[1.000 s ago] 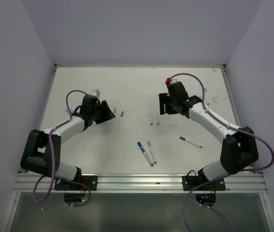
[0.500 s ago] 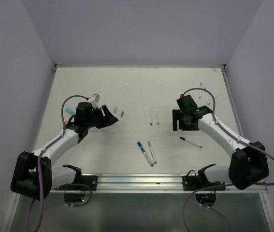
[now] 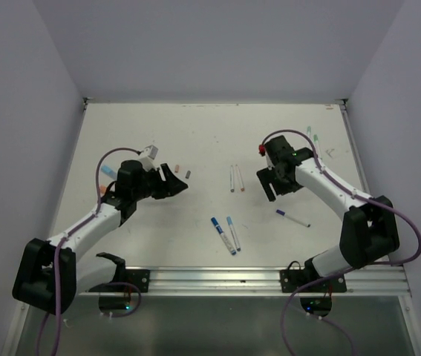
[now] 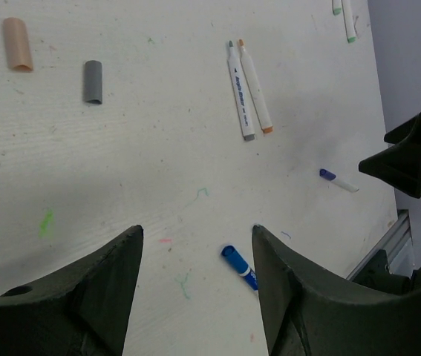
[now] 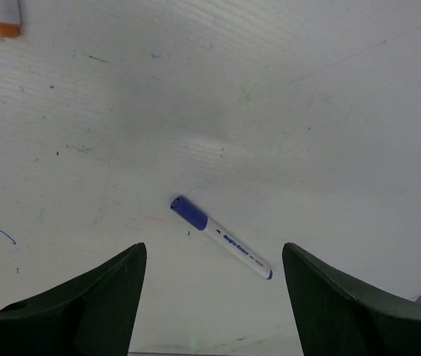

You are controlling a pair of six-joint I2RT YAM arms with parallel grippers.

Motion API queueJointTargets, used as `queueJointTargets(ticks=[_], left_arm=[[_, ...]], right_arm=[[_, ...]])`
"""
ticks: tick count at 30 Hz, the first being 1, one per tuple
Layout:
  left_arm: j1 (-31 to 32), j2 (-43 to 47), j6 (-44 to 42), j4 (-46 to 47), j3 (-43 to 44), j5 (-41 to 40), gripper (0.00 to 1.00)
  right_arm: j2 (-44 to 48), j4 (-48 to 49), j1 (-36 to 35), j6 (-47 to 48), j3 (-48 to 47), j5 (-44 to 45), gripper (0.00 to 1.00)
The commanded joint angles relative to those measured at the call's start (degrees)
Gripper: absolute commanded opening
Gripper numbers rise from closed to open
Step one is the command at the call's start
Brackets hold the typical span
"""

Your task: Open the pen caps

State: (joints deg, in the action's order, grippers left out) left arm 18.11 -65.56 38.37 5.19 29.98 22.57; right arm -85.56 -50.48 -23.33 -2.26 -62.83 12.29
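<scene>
Several white pens lie on the table. Two, grey-tipped (image 3: 232,178) and orange-tipped (image 3: 241,178), lie side by side at the centre; they also show in the left wrist view (image 4: 240,90). Two blue-capped pens (image 3: 223,235) lie nearer. A purple-capped pen (image 3: 292,218) lies right of them; it sits below the right jaws (image 5: 221,237). A loose orange cap (image 4: 16,44) and a grey cap (image 4: 93,81) lie near my left gripper (image 3: 177,180). The left gripper (image 4: 197,230) is open and empty above bare table. My right gripper (image 3: 268,183) is open and empty (image 5: 214,248).
Two green-ended pens (image 3: 312,136) lie at the back right by the table's edge. A light blue cap (image 3: 107,170) and an orange one (image 3: 103,190) lie left of the left arm. A metal rail (image 3: 217,278) runs along the near edge. White walls enclose the table.
My left gripper has reached a little to the right, toward the centre. My right gripper has come nearer from the back, over the purple-capped pen. Both stay open.
</scene>
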Motion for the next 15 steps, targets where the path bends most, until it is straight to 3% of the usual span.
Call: queueJointTargets(ticks=[1,9,15], left_arm=[[1.0,0.9,0.9,3.9,-1.1,2.0,0.64],[2.5,3.3,0.3,3.2,-1.1,2.0,0.65],[2.7,3.5,0.2,3.4,-1.5,2.2,0.65]], right_arm=[[-1.2,-1.6,0.1,10.4,-2.6,-4.1,0.77],[-4.3,0.2,2.1,19.8,0.7,-6.7,0.74],[-0.1,2.8,5.6,24.6,5.5,-9.3,0.68]])
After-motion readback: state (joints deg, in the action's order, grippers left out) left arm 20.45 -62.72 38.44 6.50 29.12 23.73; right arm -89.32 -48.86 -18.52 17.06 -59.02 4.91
